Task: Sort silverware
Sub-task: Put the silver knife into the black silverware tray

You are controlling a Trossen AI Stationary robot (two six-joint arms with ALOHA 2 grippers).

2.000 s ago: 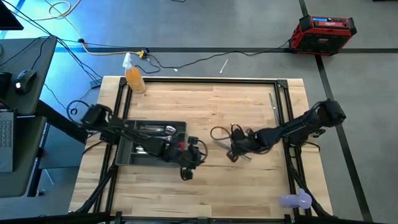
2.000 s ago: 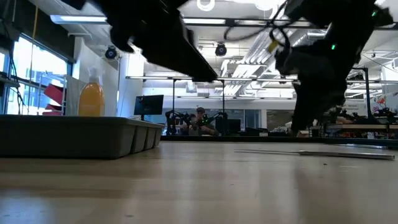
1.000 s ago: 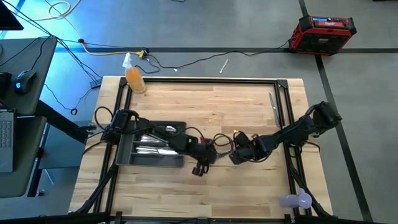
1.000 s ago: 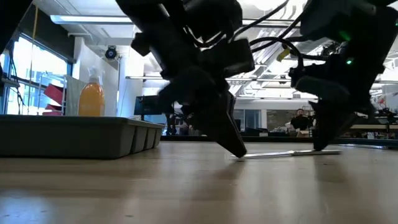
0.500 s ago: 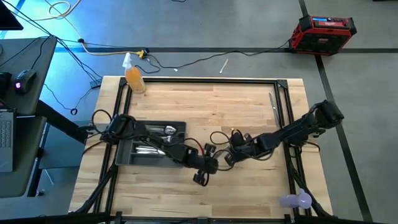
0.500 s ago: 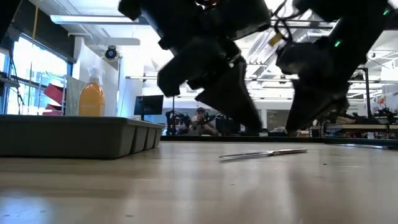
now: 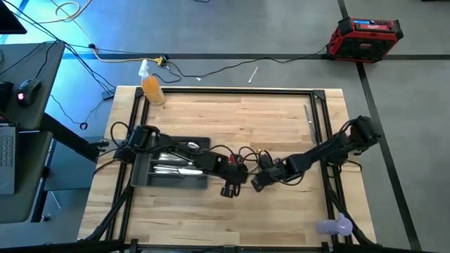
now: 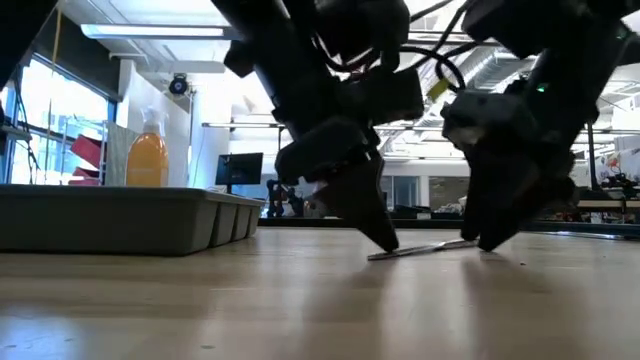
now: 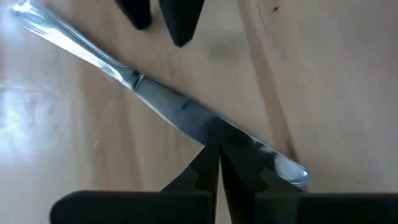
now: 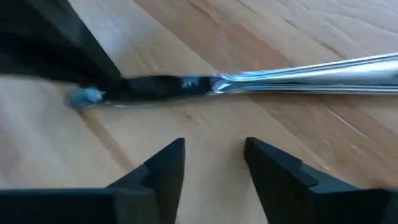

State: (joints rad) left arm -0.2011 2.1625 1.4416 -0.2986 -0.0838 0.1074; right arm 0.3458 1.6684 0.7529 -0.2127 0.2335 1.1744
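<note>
A silver knife [image 9: 174,109] lies flat on the wooden table near its middle, also seen in the low view [image 8: 420,250]. My left gripper [image 9: 217,149] is shut, and its tips are down on the knife's blade. My right gripper [image 10: 214,152] is open just short of the knife [image 10: 298,78], near where blade and handle meet, touching nothing. In the high view the two grippers face each other, left [image 7: 238,174] and right [image 7: 254,183]. The dark grey tray [image 7: 140,176] to the left holds more silverware [image 7: 176,147]. My left gripper presses its shut fingertips [image 9: 214,163] down on the knife's blade [image 9: 199,127], a little back from the rounded tip. The fingers slant down from the table's left and cross the blade. The knife lies flat on the table.
An orange bottle [image 7: 152,88] stands at the far left corner. A single piece of silverware [image 7: 307,112] lies near the far right edge. A purple object [image 7: 334,226] sits at the near right corner. The tray's wall [image 8: 120,220] rises to the left of the grippers.
My left gripper has lifted off the knife's blade end and come down on it again. My right gripper has shifted a little toward the table's left. The knife's handle end, slightly raised a second ago, now lies on the table.
</note>
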